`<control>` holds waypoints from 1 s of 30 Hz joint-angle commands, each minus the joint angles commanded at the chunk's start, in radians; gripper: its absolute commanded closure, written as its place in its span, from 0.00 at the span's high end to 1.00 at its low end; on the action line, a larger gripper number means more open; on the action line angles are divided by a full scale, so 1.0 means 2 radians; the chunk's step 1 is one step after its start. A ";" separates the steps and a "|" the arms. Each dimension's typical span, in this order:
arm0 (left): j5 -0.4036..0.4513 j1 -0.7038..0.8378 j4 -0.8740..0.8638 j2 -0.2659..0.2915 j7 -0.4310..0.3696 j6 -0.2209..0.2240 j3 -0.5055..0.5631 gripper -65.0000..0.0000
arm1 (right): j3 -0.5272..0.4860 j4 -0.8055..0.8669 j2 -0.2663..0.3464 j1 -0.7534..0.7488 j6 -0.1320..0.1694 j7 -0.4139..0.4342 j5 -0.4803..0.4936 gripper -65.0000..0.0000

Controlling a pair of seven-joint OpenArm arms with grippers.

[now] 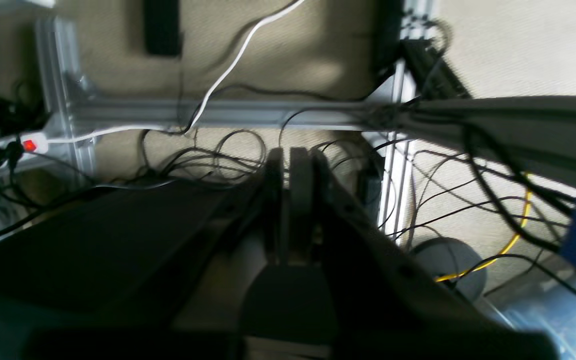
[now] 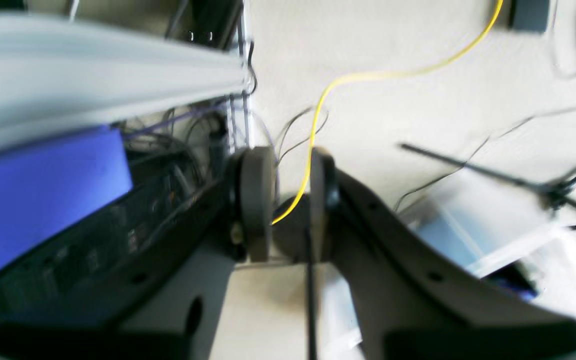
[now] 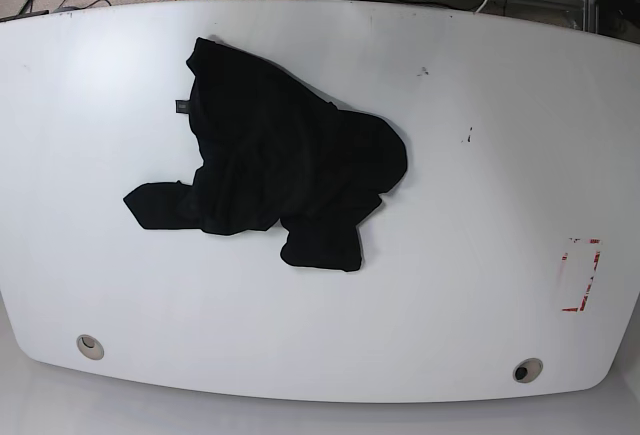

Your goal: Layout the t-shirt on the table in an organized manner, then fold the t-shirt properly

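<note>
T-shirt (image 3: 275, 170), black and crumpled, lies in a heap left of centre on the white counter (image 3: 480, 155), nothing yet spread or folded, so the whole job remains. Bare counter surrounds it, widest toward the red tape (image 3: 582, 275); the far edge is nearest. Neither arm shows over the counter. Left claw (image 1: 288, 200) looks pressed together; right claw (image 2: 288, 200) stands slightly apart, empty.

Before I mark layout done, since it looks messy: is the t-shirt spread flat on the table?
No. The t-shirt lies crumpled in a bunched heap on the white table, with folds overlapping.
</note>
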 joint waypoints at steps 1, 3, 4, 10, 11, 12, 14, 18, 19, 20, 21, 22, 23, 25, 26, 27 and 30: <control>0.000 -0.006 -0.006 0.001 0.004 0.001 -0.003 0.00 | -0.001 -0.004 0.001 0.004 0.000 0.001 -0.001 0.19; 0.003 -0.022 -0.027 0.007 0.010 0.004 -0.009 0.00 | -0.005 -0.019 0.004 0.015 0.001 0.002 -0.006 0.19; 0.002 -0.025 -0.030 0.010 0.012 0.006 -0.007 0.01 | -0.003 -0.022 0.005 0.017 0.000 0.002 -0.006 0.19; -0.005 -0.035 -0.036 0.016 0.020 0.010 -0.006 0.01 | -0.002 -0.048 0.008 0.033 -0.003 0.003 -0.006 0.19; -0.006 -0.035 -0.033 0.016 0.021 0.010 -0.005 0.01 | -0.001 -0.051 0.009 0.034 -0.003 0.003 -0.005 0.19; -0.007 -0.033 -0.024 0.015 0.020 0.009 -0.003 0.01 | -0.001 -0.050 0.009 0.034 -0.003 0.003 -0.005 0.19; -0.009 -0.026 -0.002 0.012 0.021 0.007 0.001 0.01 | 0.000 -0.045 0.009 0.031 -0.003 0.004 -0.005 0.19; -0.011 -0.003 0.066 0.007 0.024 0.005 0.004 0.02 | 0.001 -0.014 0.007 0.020 -0.001 0.006 -0.004 0.19; -0.008 0.002 0.082 0.006 0.027 0.004 0.003 0.02 | 0.002 -0.009 0.007 0.018 0.000 0.005 -0.005 0.19; -0.008 0.005 0.092 0.006 0.029 0.004 0.003 0.02 | 0.002 -0.004 0.006 0.016 0.000 0.005 -0.005 0.19; -0.008 0.009 0.102 0.006 0.031 0.004 0.003 0.02 | 0.001 0.000 0.006 0.014 0.000 0.005 -0.005 0.19; -0.008 0.011 0.110 0.006 0.032 0.004 0.003 0.02 | 0.002 0.006 0.005 0.012 0.000 0.005 -0.005 0.19; -0.008 0.013 0.118 0.006 0.034 0.004 0.003 0.02 | 0.002 0.011 0.005 0.010 0.000 0.004 -0.005 0.19; -0.007 0.016 0.123 0.005 0.038 0.004 0.004 0.02 | 0.003 0.021 0.004 0.005 0.000 0.004 -0.004 0.19; -0.007 0.016 0.122 0.004 0.040 0.005 0.003 0.02 | 0.003 0.025 0.005 0.002 0.000 0.003 -0.004 0.19; -0.007 0.016 0.120 0.003 0.041 0.005 0.003 0.03 | 0.003 0.029 0.005 0.000 -0.001 0.002 -0.003 0.19; -0.006 0.015 0.105 0.001 0.042 0.005 0.003 0.03 | 0.003 0.041 0.005 -0.009 -0.002 0.001 -0.003 0.19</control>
